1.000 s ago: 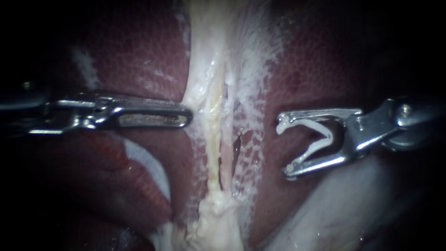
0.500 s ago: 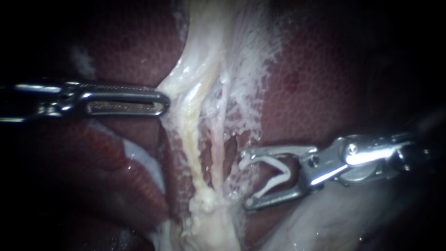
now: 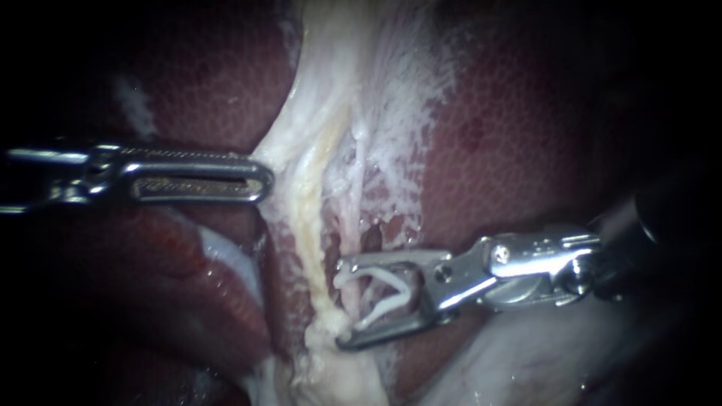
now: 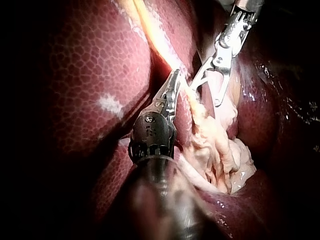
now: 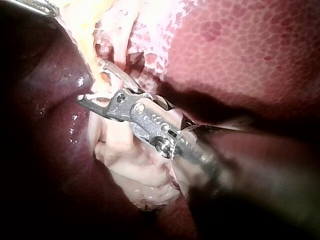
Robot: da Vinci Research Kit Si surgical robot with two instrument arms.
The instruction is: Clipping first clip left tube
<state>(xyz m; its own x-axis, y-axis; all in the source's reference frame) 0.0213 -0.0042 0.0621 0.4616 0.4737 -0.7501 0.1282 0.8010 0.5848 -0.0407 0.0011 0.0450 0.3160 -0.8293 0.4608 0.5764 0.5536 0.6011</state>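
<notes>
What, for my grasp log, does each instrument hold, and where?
The left instrument grips the edge of the pale tissue at its jaw tips; the right instrument carries an open white clip, legs seated along both jaws.

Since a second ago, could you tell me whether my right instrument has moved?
Yes. The right instrument, carrying its clip, moved down and leftward across the liver to the tubes.

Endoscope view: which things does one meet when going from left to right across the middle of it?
First the left instrument → the pale tissue band that it grips → the right instrument, which carries a clip.
</notes>
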